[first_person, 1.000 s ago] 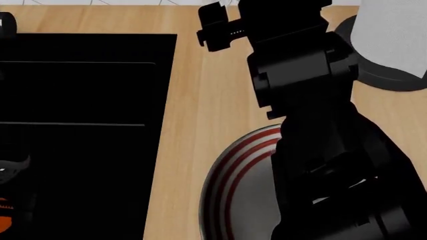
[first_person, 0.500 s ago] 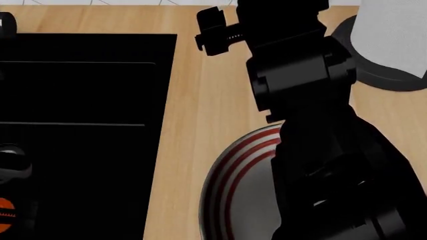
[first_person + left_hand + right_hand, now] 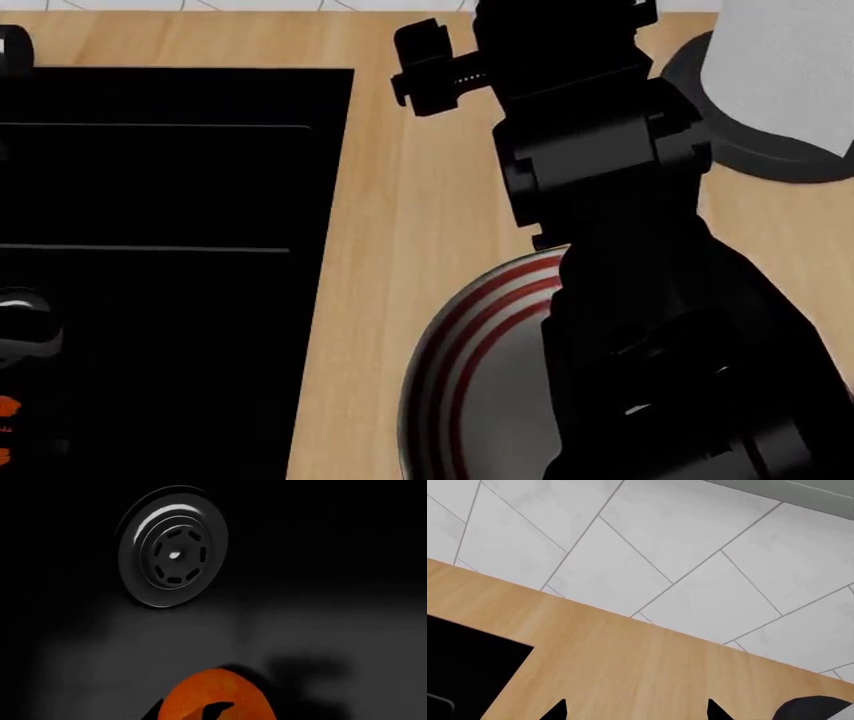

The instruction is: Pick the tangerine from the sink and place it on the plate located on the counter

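Down in the sink [image 3: 174, 200], the tangerine [image 3: 217, 696] rests on the dark basin floor, well apart from the round metal drain [image 3: 173, 547]. In the left wrist view two dark tips of the left gripper [image 3: 190, 714] show against the fruit, one at its edge and one across its front, so the fingers [image 3: 217, 711] sit spread about the tangerine; whether they press on it I cannot tell. From the head view only a sliver of orange shows at the near left corner of the basin, beside the dark bulk of the left arm [image 3: 24, 335].

The plate [image 3: 467, 380] lies on the table [image 3: 400, 250] to the right of the sink, its red and white rim stripes visible and its right part hidden by the right arm [image 3: 627, 280]. That arm reaches away over the table toward the tiled wall [image 3: 660, 545]. The right gripper [image 3: 636, 710] shows only two dark fingertips [image 3: 557, 711] set wide apart, with nothing between them, above bare wood near the far right corner of the sink. A white roll [image 3: 787, 70] on a round black base stands at the far right.
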{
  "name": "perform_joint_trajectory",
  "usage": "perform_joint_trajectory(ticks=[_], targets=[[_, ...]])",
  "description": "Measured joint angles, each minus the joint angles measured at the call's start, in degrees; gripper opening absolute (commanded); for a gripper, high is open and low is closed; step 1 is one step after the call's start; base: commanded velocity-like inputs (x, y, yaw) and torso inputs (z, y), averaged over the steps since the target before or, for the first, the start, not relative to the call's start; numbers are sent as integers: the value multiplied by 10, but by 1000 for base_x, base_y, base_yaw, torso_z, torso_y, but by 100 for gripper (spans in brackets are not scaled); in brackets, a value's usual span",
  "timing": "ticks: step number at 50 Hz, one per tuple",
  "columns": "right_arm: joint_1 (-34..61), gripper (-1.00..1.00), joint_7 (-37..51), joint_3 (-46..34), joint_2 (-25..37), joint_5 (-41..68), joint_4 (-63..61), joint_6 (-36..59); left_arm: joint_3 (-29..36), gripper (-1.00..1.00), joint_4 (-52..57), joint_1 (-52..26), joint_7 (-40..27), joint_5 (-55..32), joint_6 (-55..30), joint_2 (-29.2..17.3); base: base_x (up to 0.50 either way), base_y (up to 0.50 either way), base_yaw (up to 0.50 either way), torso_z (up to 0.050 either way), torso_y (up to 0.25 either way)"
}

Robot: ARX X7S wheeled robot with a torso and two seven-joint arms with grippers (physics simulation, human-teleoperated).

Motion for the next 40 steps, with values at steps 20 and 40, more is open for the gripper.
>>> perform_joint_trajectory(ticks=[20, 40], targets=[[1, 100, -2, 19, 0, -19, 0, 2, -6, -100, 78, 19, 17, -2, -25, -8, 0, 0, 0, 0, 0], [-2, 100, -8, 68, 2, -68, 0, 7, -17, -100, 345, 40, 44, -35, -166, -20, 0, 0, 0, 0, 0]])
